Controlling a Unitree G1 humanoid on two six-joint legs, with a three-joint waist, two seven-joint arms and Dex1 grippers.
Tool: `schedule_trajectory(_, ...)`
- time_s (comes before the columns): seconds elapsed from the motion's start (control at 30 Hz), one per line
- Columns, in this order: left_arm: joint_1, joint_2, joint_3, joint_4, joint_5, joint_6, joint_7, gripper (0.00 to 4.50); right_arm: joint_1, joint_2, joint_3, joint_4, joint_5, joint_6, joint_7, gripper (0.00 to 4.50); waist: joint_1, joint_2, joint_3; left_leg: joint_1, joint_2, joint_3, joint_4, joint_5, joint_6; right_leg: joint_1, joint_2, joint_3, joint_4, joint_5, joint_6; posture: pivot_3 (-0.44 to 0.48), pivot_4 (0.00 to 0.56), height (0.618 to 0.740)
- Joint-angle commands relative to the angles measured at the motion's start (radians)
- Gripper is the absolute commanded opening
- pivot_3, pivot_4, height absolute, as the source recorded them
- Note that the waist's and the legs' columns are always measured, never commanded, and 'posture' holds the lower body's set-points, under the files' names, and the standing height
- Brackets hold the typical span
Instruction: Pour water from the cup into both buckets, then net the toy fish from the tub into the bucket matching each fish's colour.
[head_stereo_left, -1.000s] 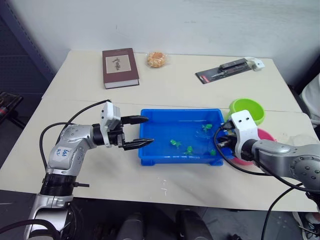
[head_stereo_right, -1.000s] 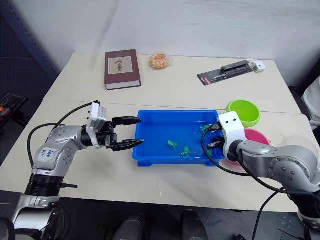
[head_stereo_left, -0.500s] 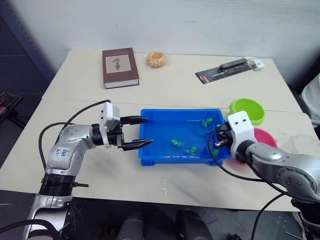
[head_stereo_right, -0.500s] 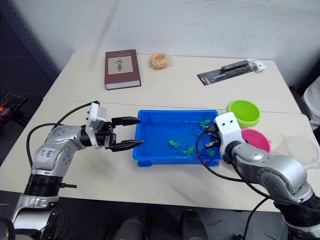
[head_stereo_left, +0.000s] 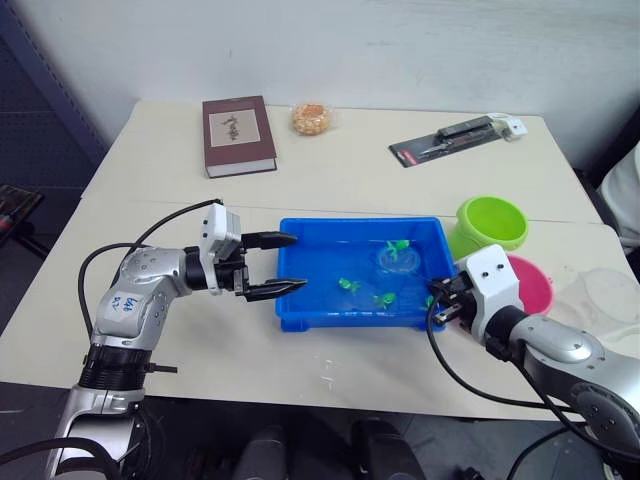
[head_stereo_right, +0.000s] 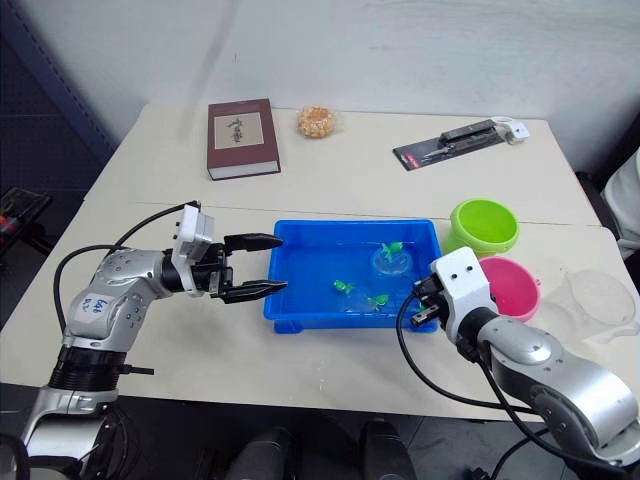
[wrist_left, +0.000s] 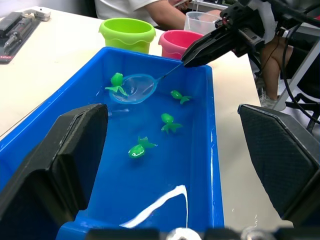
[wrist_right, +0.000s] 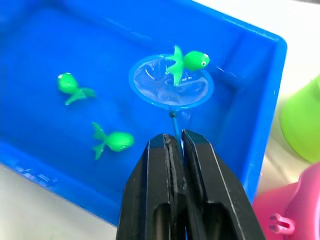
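Holding the net by its thin handle, your right gripper has its two black fingers clamped tight on the stick, and it sits just outside the tub at the corner nearest the pink bucket. That stance lets the hoop reach in over the rim while the arm stays clear of the water. One green fish lies across the hoop's far edge, half on the mesh, so it looks caught but not secure; a tilt could let it slide back.

Three more green fish float in the near half of the tub, and your left gripper hovers at the tub's opposite end with its fingers spread and nothing between them. It seems placed there to steady the tub if the scoop drags it.

The green bucket stands just beyond the tub's corner, beside the pink one, so the matching drop is a short carry from the tub. The cup stands past the pink bucket, farther from the tub. Lift the hoop level before you swing toward green.
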Motion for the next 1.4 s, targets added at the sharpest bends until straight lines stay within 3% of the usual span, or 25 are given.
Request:
schedule_trajectory(0.03, -0.022, 0.004, 0.004, -0.004, 0.0, -0.016, -0.012, 4.46, 0.045, 0.004, -0.048, -0.047, -0.086, -0.144, 0.105, 0.0, 0.0, 0.0, 0.0, 0.0, 0.0, 0.0, 0.0, 0.0, 0.0, 0.0, 0.0, 0.0, 0.0, 0.0, 0.0, 0.0, 0.15, 0.74)
schedule_trajectory(0.43, -0.105, -0.038, -0.002, 0.025, -0.008, -0.015, -0.001, 4.46, 0.214, 0.129, -0.23, -0.007, -0.199, -0.405, 0.269, 0.0, 0.002, 0.0, 0.0, 0.0, 0.0, 0.0, 0.001, 0.0, 0.0, 0.001, 0.006, 0.0, 0.002, 0.0, 0.0, 0.0, 0.15, 0.74)
schedule_trajectory(0.8, -0.152, -0.074, -0.001, 0.064, 0.012, -0.02, 0.038, 4.46, 0.26, 0.174, -0.419, 0.125, -0.244, -0.535, 0.365, 0.0, 0.005, 0.0, 0.0, 0.003, 0.0, 0.001, 0.0, 0.0, 0.0, 0.002, 0.007, 0.0, 0.003, 0.0, 0.0, 0.0, 0.15, 0.74)
schedule_trajectory(1.03, -0.152, -0.075, -0.002, 0.057, 0.012, -0.008, 0.045, 4.46, 0.218, 0.165, -0.476, 0.324, -0.317, -0.598, 0.377, 0.0, 0.008, 0.0, 0.0, 0.003, 0.0, 0.002, 0.0, 0.0, 0.0, 0.003, 0.007, 0.0, 0.003, 0.0, 0.0, 0.0, 0.15, 0.74)
schedule_trajectory(1.4, -0.147, -0.074, -0.009, 0.019, 0.003, 0.035, 0.055, 4.46, 0.029, 0.123, -0.398, 0.583, -0.539, -0.682, 0.318, 0.0, 0.005, 0.0, 0.0, 0.005, 0.0, 0.004, 0.001, 0.0, -0.001, 0.002, 0.007, 0.0, 0.006, 0.0, 0.0, 0.0, 0.15, 0.74)
